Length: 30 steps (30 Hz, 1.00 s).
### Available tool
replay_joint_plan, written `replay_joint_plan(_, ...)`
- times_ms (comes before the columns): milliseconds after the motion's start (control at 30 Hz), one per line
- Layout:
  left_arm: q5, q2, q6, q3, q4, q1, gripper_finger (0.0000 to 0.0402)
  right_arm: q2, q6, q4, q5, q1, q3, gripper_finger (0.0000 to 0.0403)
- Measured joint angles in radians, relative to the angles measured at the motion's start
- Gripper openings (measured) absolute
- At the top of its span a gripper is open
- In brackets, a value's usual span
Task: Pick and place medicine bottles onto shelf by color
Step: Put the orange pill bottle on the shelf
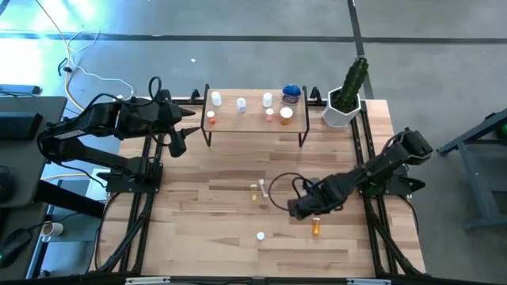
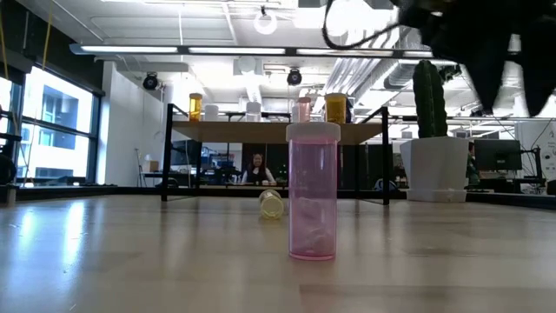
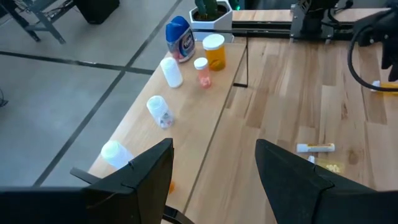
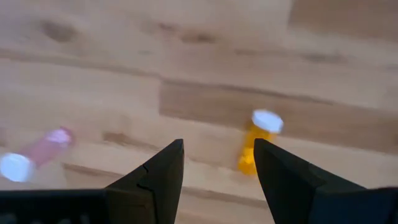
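The shelf (image 1: 255,124) stands at the table's far edge and bears several medicine bottles: white ones (image 3: 171,71), a pink one (image 3: 202,72), an orange one (image 3: 214,51) and a blue jar (image 3: 179,38). On the table an orange bottle (image 4: 255,146) lies on its side. A pink bottle (image 2: 313,191) stands upright, and a small bottle and a slim white tube lie farther back. My right gripper (image 4: 217,162) hangs open above the table, pointing down, just beside the orange bottle. My left gripper (image 3: 214,162) waits open, raised by the shelf's left end.
A white pot with a green cactus (image 1: 346,104) stands at the shelf's right end. Bare tabletop (image 1: 198,222) stretches across the near left. Black frame rails (image 1: 372,158) run along both table sides. A person (image 2: 257,169) sits far off in the room behind.
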<state>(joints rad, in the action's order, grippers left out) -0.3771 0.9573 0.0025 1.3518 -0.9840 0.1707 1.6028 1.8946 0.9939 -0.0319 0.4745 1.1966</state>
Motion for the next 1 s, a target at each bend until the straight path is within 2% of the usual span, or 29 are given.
replay_joint_plan(100,0.000,0.000,-0.022,0.000,0.000,0.000,0.0218,0.000,0.045,-0.017,-0.025,0.036,-0.030,0.0186)
replay_joint_plan(367,0.000,0.000,-0.081,0.000,0.001,0.000,0.0218,0.000,0.132,-0.037,0.002,0.100,-0.108,0.0186)
replay_joint_plan(800,-0.001,0.007,-0.105,0.000,0.001,0.000,0.0218,0.000,0.174,-0.253,-0.007,0.102,-0.287,0.0186)
replay_joint_plan(1000,-0.002,0.021,-0.115,0.000,0.002,0.000,0.0218,0.001,0.167,-0.320,-0.060,0.095,-0.334,0.0180)
